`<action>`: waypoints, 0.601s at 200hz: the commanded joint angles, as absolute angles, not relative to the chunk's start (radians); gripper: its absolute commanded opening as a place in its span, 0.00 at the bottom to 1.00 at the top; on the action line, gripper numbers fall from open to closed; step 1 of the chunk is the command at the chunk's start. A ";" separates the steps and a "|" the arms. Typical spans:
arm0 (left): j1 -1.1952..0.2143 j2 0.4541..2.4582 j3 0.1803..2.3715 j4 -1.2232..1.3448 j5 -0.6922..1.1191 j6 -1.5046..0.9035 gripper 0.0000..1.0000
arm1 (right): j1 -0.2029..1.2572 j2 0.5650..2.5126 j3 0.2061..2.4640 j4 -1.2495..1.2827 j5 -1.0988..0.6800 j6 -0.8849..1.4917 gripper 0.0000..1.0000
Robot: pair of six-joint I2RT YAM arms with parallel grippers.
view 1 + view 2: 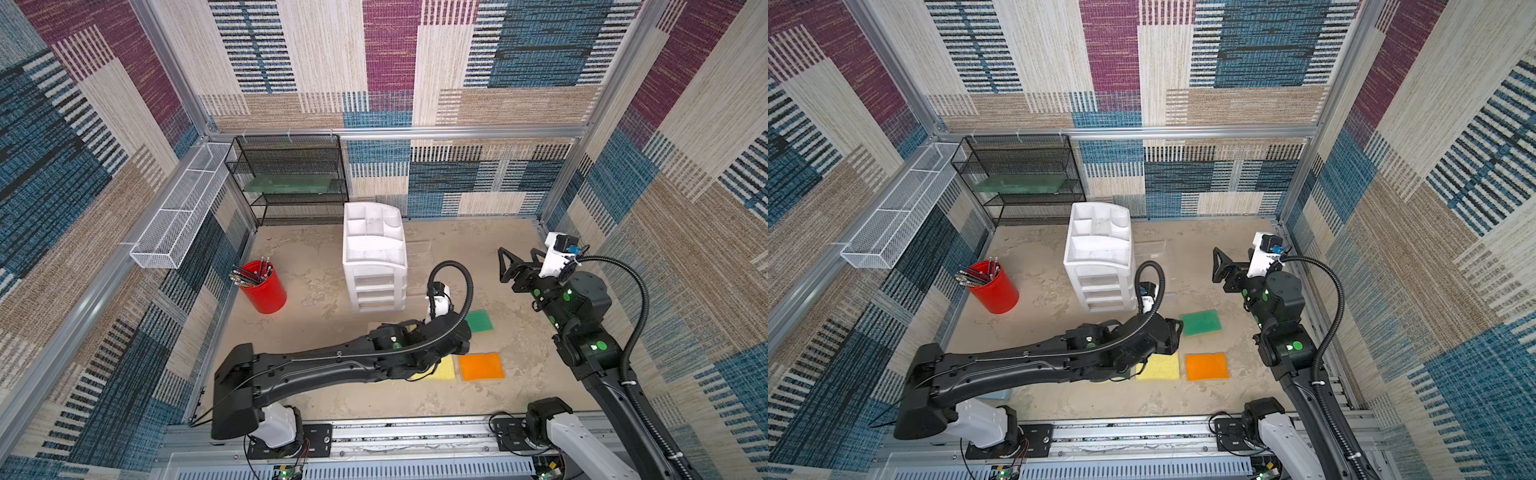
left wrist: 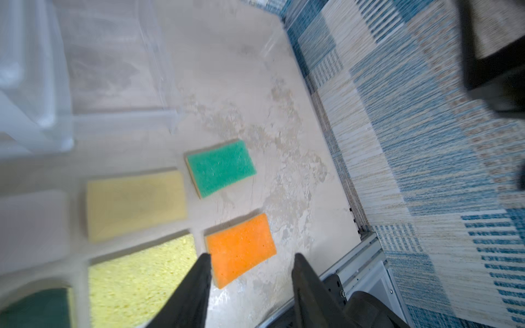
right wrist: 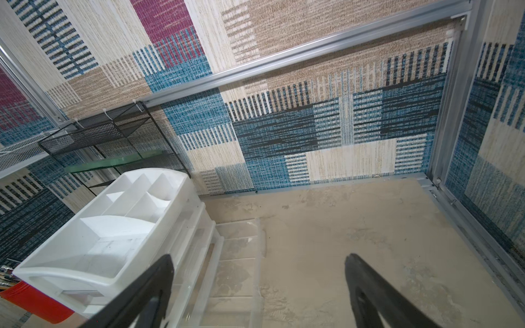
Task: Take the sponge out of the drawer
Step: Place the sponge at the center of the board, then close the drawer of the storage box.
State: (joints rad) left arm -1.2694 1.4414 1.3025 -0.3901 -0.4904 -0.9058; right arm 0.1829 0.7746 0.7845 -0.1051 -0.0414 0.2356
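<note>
Two things could go wrong. My left gripper [image 2: 252, 257] has its jaws apart and holds nothing, but it hangs right over the orange sponge [image 2: 240, 248], so I could bump or drag it. The sponge lies on the table [image 1: 316, 299], out in front of the drawer chest [image 1: 374, 253]. My right gripper [image 3: 259, 257], spread wide too, could knock the chest's pulled-out clear drawers [image 3: 238, 250].

Reads as a robotics lab test cell to me, not a home or shop. The box is aluminium extrusion frame [image 1: 395, 132], w/ patterned carpet panels [image 1: 390, 50] for walls. My left arm [image 1: 316, 365] & right arm [image 1: 590, 303] are bolted to a base rail [image 1: 415, 434], bare circuit board [image 1: 286, 473] at the front edge. Props look staged: black wire-mesh rack [image 1: 291, 178] zip-tied to the frame, white mesh basket [image 1: 178, 212], red cup of pens [image 1: 266, 295], drawer chest [image 1: 374, 249], all on a stained beige tabletop [image 1: 311, 266].
</note>
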 commanded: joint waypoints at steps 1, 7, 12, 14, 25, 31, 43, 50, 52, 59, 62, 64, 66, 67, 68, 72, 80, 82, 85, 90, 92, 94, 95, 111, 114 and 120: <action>-1.180 1.319 1.316 -0.552 -0.571 -0.728 0.58 | 0.182 0.831 0.779 -0.050 -0.110 0.249 0.95; -1.138 1.280 1.314 -0.572 -0.547 -0.715 0.59 | 0.182 0.853 0.781 -0.046 -0.116 0.253 0.95; -1.103 1.244 1.310 -0.586 -0.524 -0.705 0.60 | 0.183 0.873 0.786 -0.046 -0.122 0.255 0.95; -1.089 1.230 1.308 -0.591 -0.519 -0.701 0.60 | 0.182 0.878 0.787 -0.045 -0.125 0.254 0.95; -1.009 1.165 1.300 -0.612 -0.462 -0.672 0.69 | 0.182 0.917 0.798 -0.048 -0.133 0.257 0.95; -0.967 1.135 1.306 -0.633 -0.435 -0.656 0.73 | 0.183 0.937 0.807 -0.051 -0.133 0.263 0.95; -0.895 1.103 1.342 -0.701 -0.397 -0.622 0.79 | 0.182 0.970 0.824 -0.062 -0.144 0.276 0.95; -0.862 1.095 1.373 -0.747 -0.384 -0.599 0.83 | 0.181 0.993 0.834 -0.066 -0.150 0.282 0.95; -0.855 1.094 1.382 -0.759 -0.382 -0.594 0.83 | 0.181 0.997 0.836 -0.066 -0.153 0.284 0.95; -0.825 1.091 1.409 -0.793 -0.372 -0.571 0.86 | 0.184 1.013 0.839 -0.064 -0.158 0.290 0.95; -0.815 1.090 1.419 -0.804 -0.367 -0.558 0.88 | 0.184 1.019 0.840 -0.061 -0.159 0.293 0.95; -0.807 1.089 1.426 -0.812 -0.364 -0.552 0.89 | 0.184 1.024 0.840 -0.058 -0.160 0.295 0.95; -0.801 1.088 1.433 -0.818 -0.360 -0.545 0.90 | 0.185 1.029 0.841 -0.056 -0.161 0.298 0.95; -0.798 1.089 1.435 -0.822 -0.359 -0.543 0.90 | 0.185 1.030 0.841 -0.055 -0.162 0.298 0.95; -0.793 1.087 1.438 -0.824 -0.358 -0.541 0.91 | 0.185 1.032 0.841 -0.054 -0.162 0.300 0.95; -0.781 1.086 1.447 -0.835 -0.354 -0.529 0.92 | 0.185 1.040 0.841 -0.049 -0.166 0.300 0.95; -0.757 1.083 1.461 -0.846 -0.344 -0.506 0.96 | 0.185 1.058 0.843 -0.042 -0.177 0.294 0.95; -0.751 1.082 1.462 -0.847 -0.340 -0.501 0.97 | 0.184 1.062 0.844 -0.041 -0.179 0.294 0.95; -0.738 1.082 1.468 -0.851 -0.335 -0.492 0.98 | 0.187 1.068 0.847 -0.041 -0.182 0.291 0.95; -0.719 1.081 1.473 -0.855 -0.325 -0.482 0.99 | 0.186 1.080 0.852 -0.041 -0.184 0.290 0.95; -0.712 1.080 1.475 -0.856 -0.320 -0.476 0.99 | 0.187 1.086 0.856 -0.043 -0.186 0.290 0.95; -0.704 1.081 1.476 -0.856 -0.314 -0.472 0.99 | 0.187 1.092 0.860 -0.045 -0.186 0.289 0.95; -0.699 1.081 1.477 -0.856 -0.310 -0.470 0.99 | 0.187 1.094 0.862 -0.046 -0.187 0.289 0.95; -0.617 1.083 1.469 -0.833 -0.216 -0.446 1.00 | 0.188 1.132 0.891 -0.062 -0.182 0.286 0.95; -0.604 1.083 1.465 -0.823 -0.192 -0.443 1.00 | 0.187 1.139 0.895 -0.064 -0.182 0.286 0.95; -0.564 1.084 1.455 -0.805 -0.143 -0.438 1.00 | 0.190 1.153 0.905 -0.066 -0.182 0.286 0.95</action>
